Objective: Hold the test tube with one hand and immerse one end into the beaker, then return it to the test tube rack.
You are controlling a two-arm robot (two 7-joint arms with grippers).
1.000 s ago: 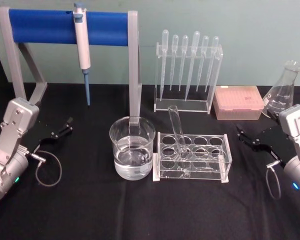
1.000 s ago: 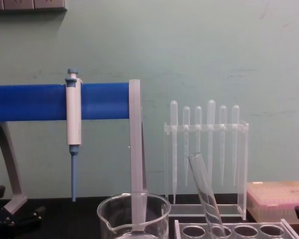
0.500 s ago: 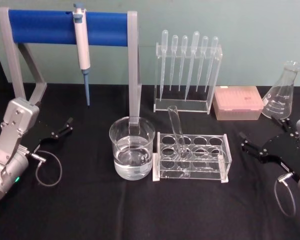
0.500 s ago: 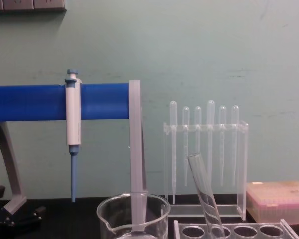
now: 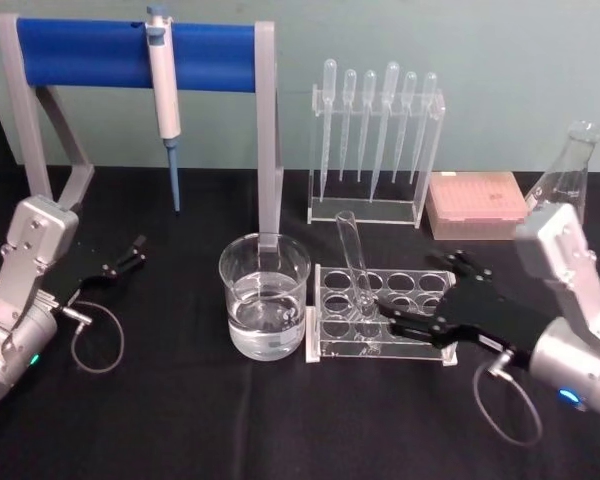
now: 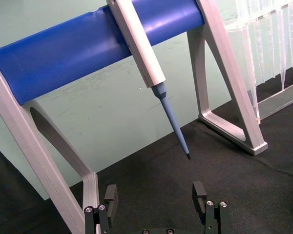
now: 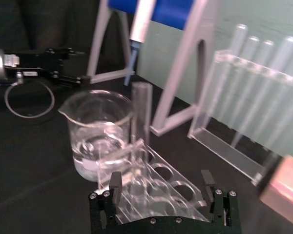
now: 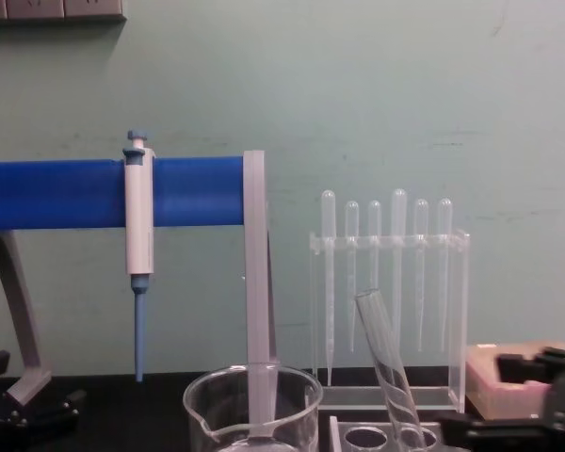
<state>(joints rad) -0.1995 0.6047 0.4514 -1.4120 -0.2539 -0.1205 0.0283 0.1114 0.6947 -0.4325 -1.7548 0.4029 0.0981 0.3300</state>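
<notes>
The test tube (image 5: pixel 354 262) leans tilted in a hole near the left end of the rack (image 5: pixel 325 350), just beside the beaker (image 5: pixel 264 290). Its rounded bottom blurs into the clear plastic, probably resting on the rack's floor. The right gripper (image 5: pixel 423 288), jaws apart and holding nothing, covers the rack's right end, having come in from the tabletop's (image 5: pixel 200 420) right edge. That arm half hides the flask (image 5: pixel 580 150). The left gripper (image 5: pixel 130 254) sits open, far left.

The clear test tube (image 5: pixel 354 258) leans tilted in the rack (image 5: pixel 335 345), just beside the half-filled beaker (image 5: pixel 264 300).
</notes>
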